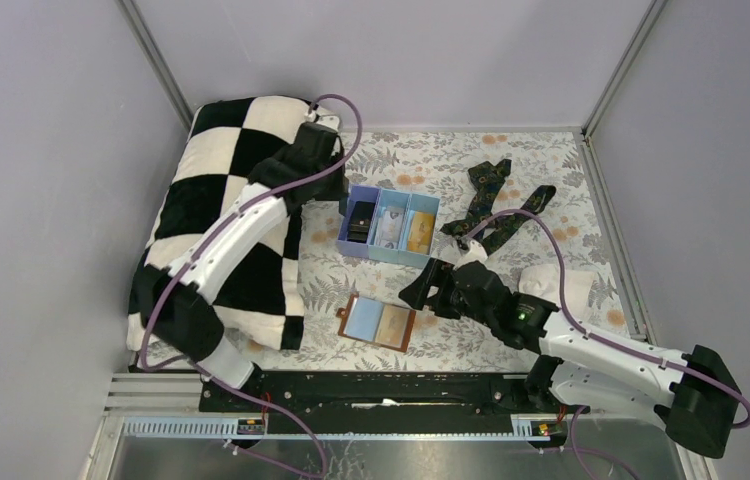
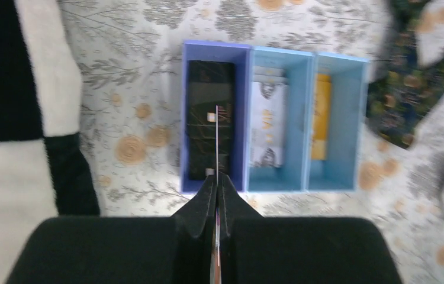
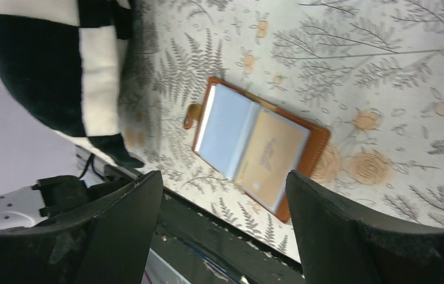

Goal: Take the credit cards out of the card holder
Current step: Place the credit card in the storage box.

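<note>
Left gripper (image 2: pixel 216 188): fingers clamped on a thin card (image 2: pixel 216 142), held edge-on over the left compartment of the tray (image 2: pixel 246 118). Tray contents: black card (image 2: pixel 200 106) left, pale card (image 2: pixel 268 124) middle, gold-orange card (image 2: pixel 321 118) right. The card holder (image 1: pixel 379 322) lies open nearer than the tray, long axis left-right, just left of the right gripper (image 3: pixel 224 180), whose fingers are apart. The right arm is nearer.

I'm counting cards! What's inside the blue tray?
The tray has three compartments: a black card at the left, a pale patterned card in the middle, a gold-orange card at the right. Anything beneath those cards is covered.
</note>
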`<action>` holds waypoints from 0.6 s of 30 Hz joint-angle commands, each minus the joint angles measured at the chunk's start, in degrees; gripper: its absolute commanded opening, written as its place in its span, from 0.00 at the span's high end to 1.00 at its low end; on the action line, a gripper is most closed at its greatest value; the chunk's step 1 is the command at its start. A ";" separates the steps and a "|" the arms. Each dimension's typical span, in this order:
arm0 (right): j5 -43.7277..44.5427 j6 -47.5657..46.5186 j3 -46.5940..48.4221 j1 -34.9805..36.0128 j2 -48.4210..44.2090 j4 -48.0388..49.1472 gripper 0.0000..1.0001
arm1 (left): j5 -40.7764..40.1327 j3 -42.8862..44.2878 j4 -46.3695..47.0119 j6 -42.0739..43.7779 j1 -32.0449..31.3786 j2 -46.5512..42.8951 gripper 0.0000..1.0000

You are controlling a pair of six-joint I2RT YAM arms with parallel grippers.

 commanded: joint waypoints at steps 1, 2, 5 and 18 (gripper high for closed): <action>3.83 -0.64 1.87 0.30 -1.30 -5.50 0.17 | -10.96 6.29 -3.21 5.40 0.15 7.25 1.00; 3.91 -0.35 1.70 0.30 -1.47 -5.68 0.17 | -12.08 7.51 -3.25 5.85 0.14 8.90 1.00; 4.19 0.78 0.76 0.29 -2.25 -5.99 0.16 | -13.18 9.84 -2.11 6.96 0.13 13.58 1.00; 4.18 2.63 -1.94 0.30 -4.00 -6.08 0.16 | -14.45 9.30 0.46 5.39 -3.21 20.51 1.00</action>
